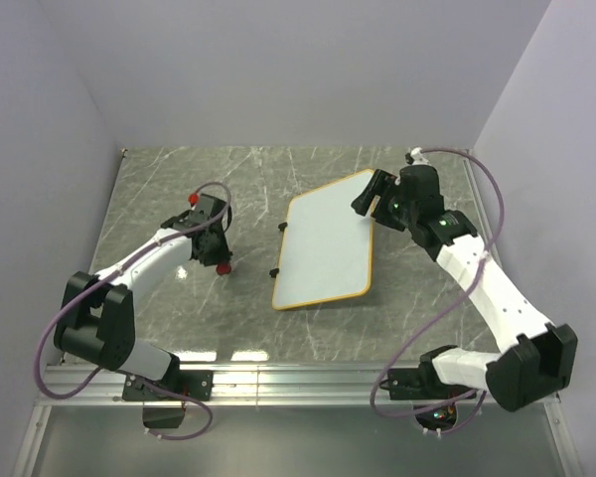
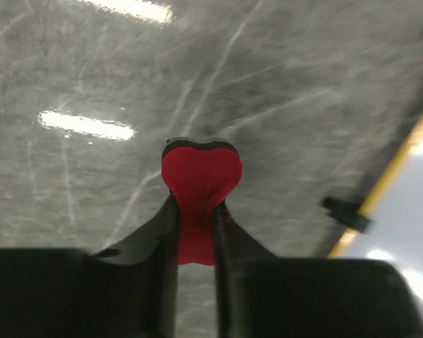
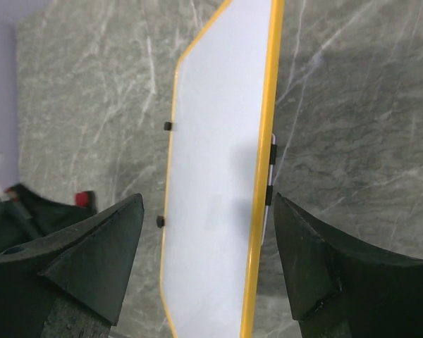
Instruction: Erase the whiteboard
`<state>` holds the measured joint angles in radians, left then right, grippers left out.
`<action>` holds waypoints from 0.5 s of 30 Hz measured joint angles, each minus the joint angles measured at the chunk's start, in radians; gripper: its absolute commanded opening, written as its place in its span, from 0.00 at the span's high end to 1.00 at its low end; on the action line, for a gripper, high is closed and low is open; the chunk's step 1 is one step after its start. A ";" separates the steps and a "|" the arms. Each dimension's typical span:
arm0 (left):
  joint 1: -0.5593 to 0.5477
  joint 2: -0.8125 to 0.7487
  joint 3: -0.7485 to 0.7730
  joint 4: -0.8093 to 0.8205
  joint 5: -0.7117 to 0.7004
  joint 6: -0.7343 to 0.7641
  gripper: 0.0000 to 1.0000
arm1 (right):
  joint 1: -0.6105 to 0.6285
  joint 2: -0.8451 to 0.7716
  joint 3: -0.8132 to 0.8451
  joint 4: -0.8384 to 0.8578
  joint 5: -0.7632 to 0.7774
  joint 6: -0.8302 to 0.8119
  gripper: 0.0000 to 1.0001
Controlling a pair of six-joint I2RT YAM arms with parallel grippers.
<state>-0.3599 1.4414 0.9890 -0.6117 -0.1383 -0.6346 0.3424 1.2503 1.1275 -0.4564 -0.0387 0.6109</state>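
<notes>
**Operator:** Which items are obscured or cut off?

**Technician:** In the left wrist view, the lower part of the red eraser (image 2: 201,176) is hidden between the fingers, and only a corner of the whiteboard (image 1: 323,245) enters at the right edge. In the right wrist view, the board's near end is cut off by the frame. A slim pale-and-black item (image 3: 271,172) lies against one long edge of the board, and I cannot identify it. In the top view, the right arm's head covers part of the board's right edge.

**Operator:** Claw status?

**Technician:** The left claw (image 2: 197,211) is clenched on the red eraser, with both fingers pressed to its sides. The eraser is held clear of the desk (image 1: 179,179). The right claw (image 3: 208,204) is released, its fingers spread wide and gripping nothing.

**Operator:** Whiteboard location?

**Technician:** It lies tilted on the desk, right of centre and skewed, between the two arms. The two black clips (image 3: 168,126) sit on the long edge facing the left arm. The visible surface is plain white.
</notes>
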 measured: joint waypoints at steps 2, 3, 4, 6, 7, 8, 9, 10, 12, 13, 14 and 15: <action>0.002 0.023 -0.043 0.034 -0.018 0.002 0.45 | -0.001 -0.045 0.000 -0.005 0.006 -0.005 0.18; 0.002 0.032 -0.058 0.048 -0.023 0.005 0.39 | -0.003 -0.068 -0.002 -0.006 0.009 -0.007 0.18; 0.003 0.045 -0.070 0.062 -0.029 0.006 0.33 | -0.004 -0.085 -0.004 -0.009 0.013 -0.010 0.16; 0.003 0.063 -0.076 0.079 -0.042 0.010 0.15 | -0.010 -0.127 -0.021 -0.009 0.019 -0.015 0.13; 0.003 0.065 -0.076 0.088 -0.044 0.009 0.13 | -0.013 -0.144 -0.032 -0.012 0.024 -0.018 0.13; 0.003 0.065 -0.073 0.092 -0.048 0.007 0.06 | -0.016 -0.160 -0.046 -0.014 0.026 -0.022 0.11; 0.003 0.064 -0.066 0.092 -0.051 0.007 0.01 | -0.021 -0.176 -0.059 -0.025 0.031 -0.024 0.10; 0.003 0.064 -0.055 0.091 -0.055 0.008 0.01 | -0.026 -0.189 -0.070 -0.036 0.034 -0.027 0.05; 0.003 0.061 -0.023 0.078 -0.064 0.006 0.01 | -0.031 -0.206 -0.084 -0.051 0.040 -0.033 0.03; 0.003 0.057 0.000 0.069 -0.068 0.006 0.01 | -0.033 -0.214 -0.090 -0.063 0.043 -0.035 0.02; 0.003 0.053 0.028 0.059 -0.070 0.006 0.00 | -0.033 -0.222 -0.095 -0.072 0.045 -0.038 0.02; 0.003 0.050 0.055 0.044 -0.071 0.007 0.01 | -0.034 -0.228 -0.098 -0.077 0.047 -0.041 0.02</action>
<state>-0.3569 1.4914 1.0443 -0.5674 -0.2089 -0.6277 0.3088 1.0225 1.0294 -0.5339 0.0078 0.5697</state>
